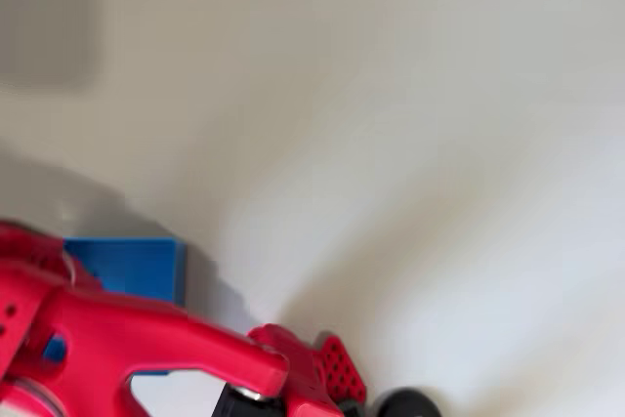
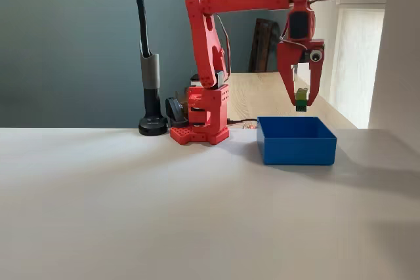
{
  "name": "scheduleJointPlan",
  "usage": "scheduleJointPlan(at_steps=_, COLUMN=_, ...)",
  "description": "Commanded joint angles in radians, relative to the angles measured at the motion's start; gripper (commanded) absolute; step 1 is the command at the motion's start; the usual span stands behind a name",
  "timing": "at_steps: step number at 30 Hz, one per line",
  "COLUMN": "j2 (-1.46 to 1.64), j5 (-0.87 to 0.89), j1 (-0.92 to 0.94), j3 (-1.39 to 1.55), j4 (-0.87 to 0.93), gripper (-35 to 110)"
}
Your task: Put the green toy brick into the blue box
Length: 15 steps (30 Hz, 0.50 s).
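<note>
Claw (image 2: pixel 300 101): fingers point down, clamped on the brick (image 2: pixel 301 99), which sits between the tips.
Brick: held in the air, clear of every surface.
Box (image 2: pixel 296 140): directly below the claw on the white table (image 2: pixel 131 214), a clear gap between its rim and the brick.
Step in hand: release over the box.
Advice: judged sound to lower nearer the box floor before parting the fingers, so the brick does not bounce out; keep it central, away from the walls.
Hidden: in the overhead view the red arm (image 1: pixel 146 339) covers most of the box (image 1: pixel 137 266); that view is blurred.
</note>
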Motion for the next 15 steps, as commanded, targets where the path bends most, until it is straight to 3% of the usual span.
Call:
scheduleJointPlan(at_steps=1, j2=0.069, j5=0.04, j1=-0.06, j3=0.005, j4=0.041, gripper=0)
scheduleJointPlan(at_steps=15, j2=0.026, j5=0.051, j1=-0.046, j3=0.012, j4=-0.011, gripper=0)
